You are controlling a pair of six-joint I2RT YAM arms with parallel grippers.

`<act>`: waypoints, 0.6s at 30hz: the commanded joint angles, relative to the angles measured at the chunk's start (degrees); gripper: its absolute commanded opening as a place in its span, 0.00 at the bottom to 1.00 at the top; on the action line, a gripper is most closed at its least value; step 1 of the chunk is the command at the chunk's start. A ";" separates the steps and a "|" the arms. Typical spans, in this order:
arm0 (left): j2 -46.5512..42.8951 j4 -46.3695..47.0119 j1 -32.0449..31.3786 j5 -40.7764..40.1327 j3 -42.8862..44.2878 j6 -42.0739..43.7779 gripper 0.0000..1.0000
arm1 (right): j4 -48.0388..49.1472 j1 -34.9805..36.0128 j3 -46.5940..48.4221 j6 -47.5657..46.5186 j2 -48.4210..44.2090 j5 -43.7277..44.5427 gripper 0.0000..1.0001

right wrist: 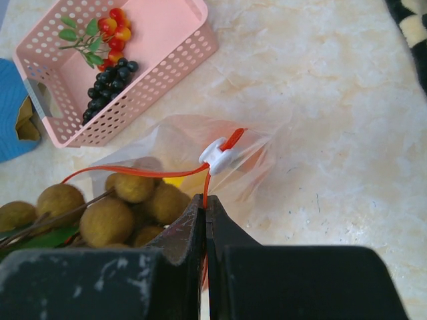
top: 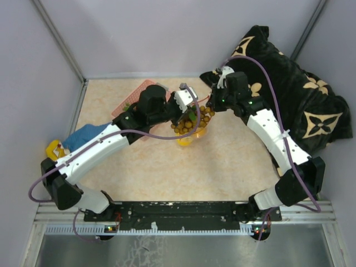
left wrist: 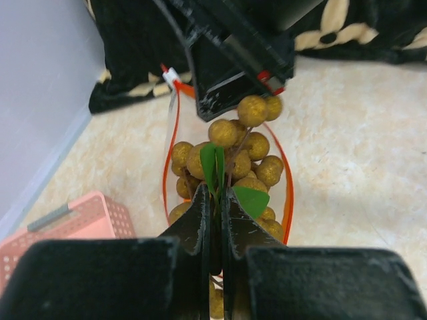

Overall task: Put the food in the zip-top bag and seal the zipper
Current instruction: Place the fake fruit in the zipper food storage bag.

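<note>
The pink basket (right wrist: 153,83) stands on the pale table (top: 222,167), and the clear zip-top bag (right wrist: 253,160) lies just beside it on the side toward the black cushion (top: 295,94); the bag's mouth is held open, its red-orange zipper (right wrist: 167,173) bowed into a loop, with the white slider (right wrist: 217,155) at the end farther from the basket.

The right gripper (right wrist: 205,200) has its fingers pressed together on the zipper just below the slider, holding that edge of the mouth up; the left gripper (left wrist: 213,197), reaching across the basket in the top view, is clamped on the stem of the tan-brown berry cluster (left wrist: 233,157), with green leaves (left wrist: 213,163) standing just past its fingertips.

The cluster hangs at the bag's mouth, beside the basket and not in it; seen from the left wrist its berries lie inside the zipper's loop, though how deep they sit cannot be told; a yellow fruit (top: 186,139) shows through the plastic beneath them.

In the basket itself lie the dark grapes (right wrist: 107,90) and, toward its far end, the small red pieces (right wrist: 115,30) on a leafy sprig; a blue cloth (right wrist: 10,107) lies against the basket's side away from the bag.
</note>
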 commanded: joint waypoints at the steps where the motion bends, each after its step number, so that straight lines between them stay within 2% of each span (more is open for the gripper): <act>1: 3.85 -5.47 -0.29 -7.60 4.84 -1.11 0.00 | 3.91 -0.27 0.21 0.23 -3.02 -1.57 0.00; 6: 7.82 -10.97 -0.34 -16.74 8.63 -3.96 0.00 | 4.20 -0.25 0.32 0.19 -2.96 -2.34 0.00; 13: 9.47 -11.25 -0.24 -28.90 12.35 -9.40 0.00 | 3.60 -0.22 1.38 0.11 -2.02 -5.32 0.00; 15: 9.40 -11.35 -0.12 -31.11 12.80 -10.41 0.00 | 3.65 -0.21 1.08 0.14 -2.40 -5.00 0.00; 18: 8.25 -9.99 0.18 -29.54 11.27 -11.69 0.00 | 3.58 -0.27 0.45 0.14 -2.89 -4.27 0.00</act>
